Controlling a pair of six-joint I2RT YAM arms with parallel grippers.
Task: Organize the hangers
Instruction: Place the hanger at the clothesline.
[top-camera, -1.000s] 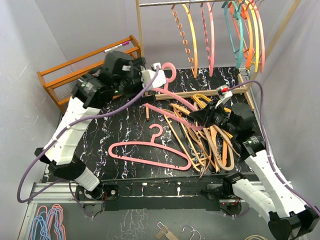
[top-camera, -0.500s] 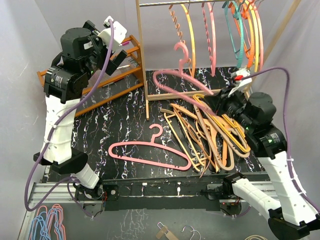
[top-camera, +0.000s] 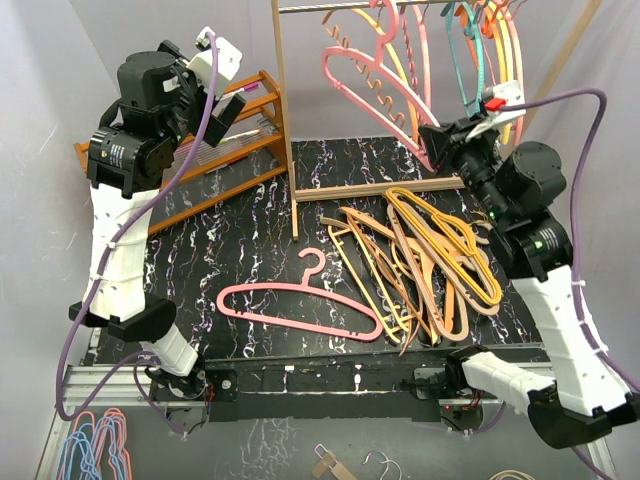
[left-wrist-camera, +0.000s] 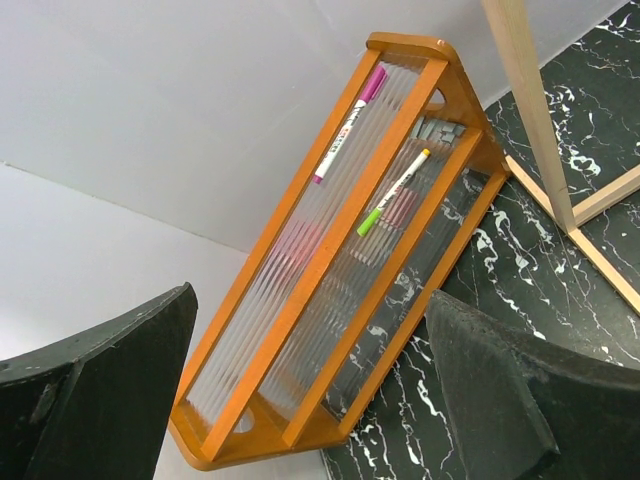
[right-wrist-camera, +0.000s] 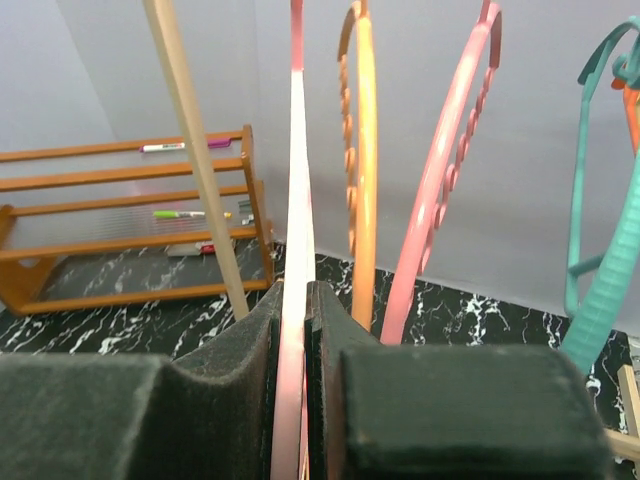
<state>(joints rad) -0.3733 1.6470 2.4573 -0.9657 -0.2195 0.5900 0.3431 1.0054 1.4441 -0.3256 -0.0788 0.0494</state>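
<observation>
Clamping pink hanger (right-wrist-camera: 297, 180) edge-on, right pincer (right-wrist-camera: 297, 305) closed

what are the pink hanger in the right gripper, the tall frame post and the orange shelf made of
The pink hanger: likely plastic, smooth with a slight sheen and even colour. The frame post: pale, bare-looking wood, matte. The shelf: wood with a glossy orange-brown varnish; its ribbed translucent panels could be plastic or glass.
</observation>
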